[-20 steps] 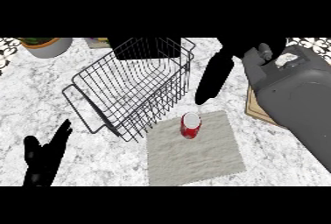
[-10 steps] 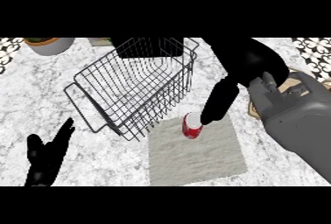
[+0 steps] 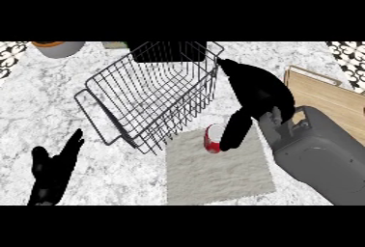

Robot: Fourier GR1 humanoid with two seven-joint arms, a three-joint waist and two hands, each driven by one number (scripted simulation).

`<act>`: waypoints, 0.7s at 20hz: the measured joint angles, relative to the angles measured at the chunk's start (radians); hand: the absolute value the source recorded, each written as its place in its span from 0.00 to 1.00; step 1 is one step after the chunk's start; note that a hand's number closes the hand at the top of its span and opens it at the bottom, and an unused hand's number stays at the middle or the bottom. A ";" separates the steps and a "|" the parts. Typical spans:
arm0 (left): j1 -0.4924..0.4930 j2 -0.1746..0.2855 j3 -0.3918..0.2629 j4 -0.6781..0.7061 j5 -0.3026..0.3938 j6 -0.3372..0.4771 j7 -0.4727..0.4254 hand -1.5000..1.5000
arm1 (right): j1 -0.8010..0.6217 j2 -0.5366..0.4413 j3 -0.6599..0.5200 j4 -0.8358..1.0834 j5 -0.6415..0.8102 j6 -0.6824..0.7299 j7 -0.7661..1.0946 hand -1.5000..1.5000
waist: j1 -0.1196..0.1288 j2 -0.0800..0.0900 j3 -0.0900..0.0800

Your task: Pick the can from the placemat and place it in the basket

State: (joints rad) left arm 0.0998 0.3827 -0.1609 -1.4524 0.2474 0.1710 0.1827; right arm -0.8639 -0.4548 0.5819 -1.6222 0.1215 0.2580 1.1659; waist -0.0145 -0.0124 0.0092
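The marble counter (image 3: 43,106) fills the view. The wire basket (image 3: 185,116) lies tilted on it, to the left of the right hand (image 3: 258,94) and touching the placemat's far left corner. The grey placemat (image 3: 221,176) is spread under and in front of this hand. The right hand is open; its straight fingers (image 3: 235,131) point up and left toward the basket, and its thumb points down beside the right side of the can (image 3: 212,139). The red can stands upright on the far part of the placemat, outside the basket. The left hand (image 3: 51,171) rests open at the lower left, fingers up, well apart from the can.
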 measured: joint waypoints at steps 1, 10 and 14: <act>-0.004 -0.005 -0.001 0.002 -0.001 0.001 0.005 0.50 | 0.020 0.001 0.010 -0.002 0.013 -0.006 -0.006 0.00 | 0.000 0.000 0.000; -0.005 -0.011 0.009 0.007 -0.004 -0.021 0.004 0.50 | 0.142 0.047 0.062 -0.018 0.120 -0.066 -0.013 0.00 | 0.005 0.001 0.003; -0.003 -0.012 0.014 0.006 -0.006 -0.030 0.007 0.50 | 0.181 0.048 0.060 -0.019 0.161 -0.077 -0.030 0.00 | 0.007 0.002 0.003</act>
State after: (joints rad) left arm 0.0970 0.3702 -0.1465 -1.4461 0.2411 0.1415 0.1893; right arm -0.6832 -0.4072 0.6416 -1.6412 0.2828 0.1809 1.1362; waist -0.0079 -0.0108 0.0122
